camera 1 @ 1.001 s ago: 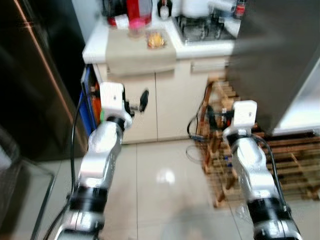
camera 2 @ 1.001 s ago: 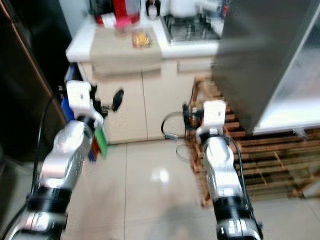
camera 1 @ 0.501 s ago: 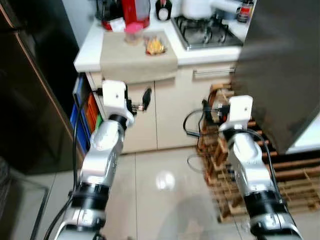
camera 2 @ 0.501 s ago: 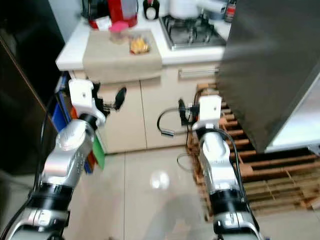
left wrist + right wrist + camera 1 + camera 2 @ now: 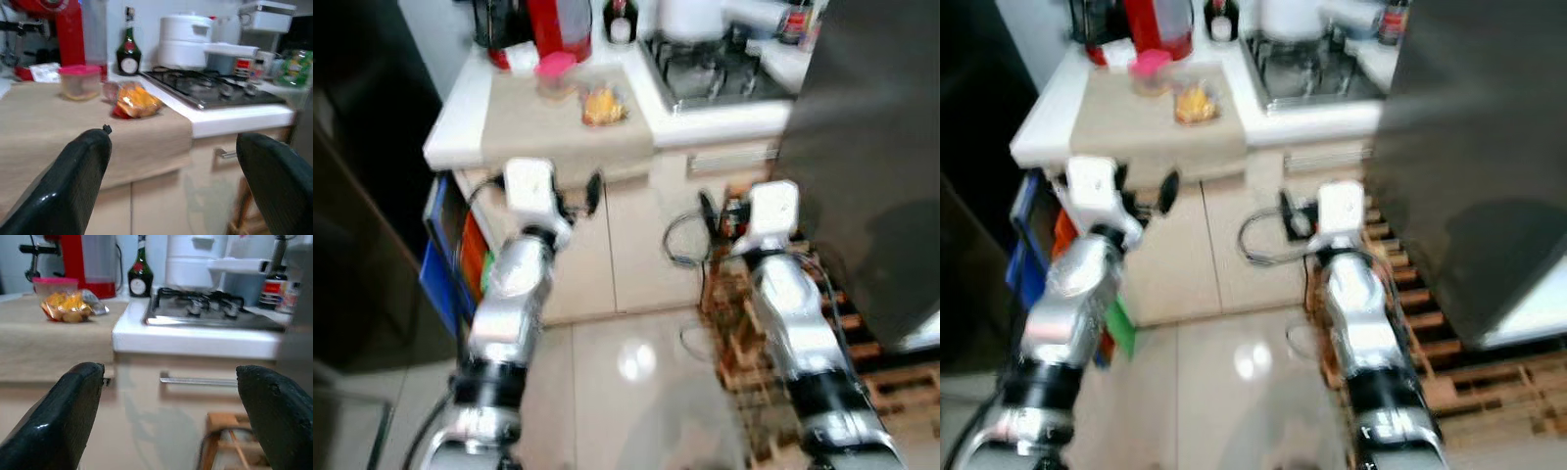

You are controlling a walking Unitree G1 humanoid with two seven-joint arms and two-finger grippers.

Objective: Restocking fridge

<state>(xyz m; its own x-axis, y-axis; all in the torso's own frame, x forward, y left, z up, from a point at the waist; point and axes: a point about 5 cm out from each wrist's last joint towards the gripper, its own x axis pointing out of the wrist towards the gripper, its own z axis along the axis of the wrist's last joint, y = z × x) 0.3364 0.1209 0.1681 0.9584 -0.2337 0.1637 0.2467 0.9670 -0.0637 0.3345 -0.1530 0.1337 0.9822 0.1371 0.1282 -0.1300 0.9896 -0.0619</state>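
Observation:
A clear bag of orange food [image 5: 602, 104] lies on a beige cloth [image 5: 538, 132] on the white counter, next to a pink-lidded tub [image 5: 554, 75]. My left gripper [image 5: 585, 194] is held out before the cupboard doors, a little higher than the counter top, open and empty. In the left wrist view its fingers [image 5: 73, 181] stand wide apart, with the bag [image 5: 135, 102] beyond them. My right gripper [image 5: 707, 211] is at the same height, in front of the drawer under the gas hob [image 5: 715, 73], also open and empty. A grey fridge door [image 5: 871, 176] stands at the right.
A red appliance [image 5: 553, 24], a dark bottle [image 5: 128, 49] and a white cooker pot [image 5: 183, 34] stand at the back of the counter. A wooden pallet [image 5: 891, 387] lies on the floor to the right. A dark cabinet [image 5: 362, 196] and blue boxes [image 5: 440, 264] are on the left.
The camera has come nearer to the counter, which now looms larger and lower in view. Both arms stay held forward with open grippers.

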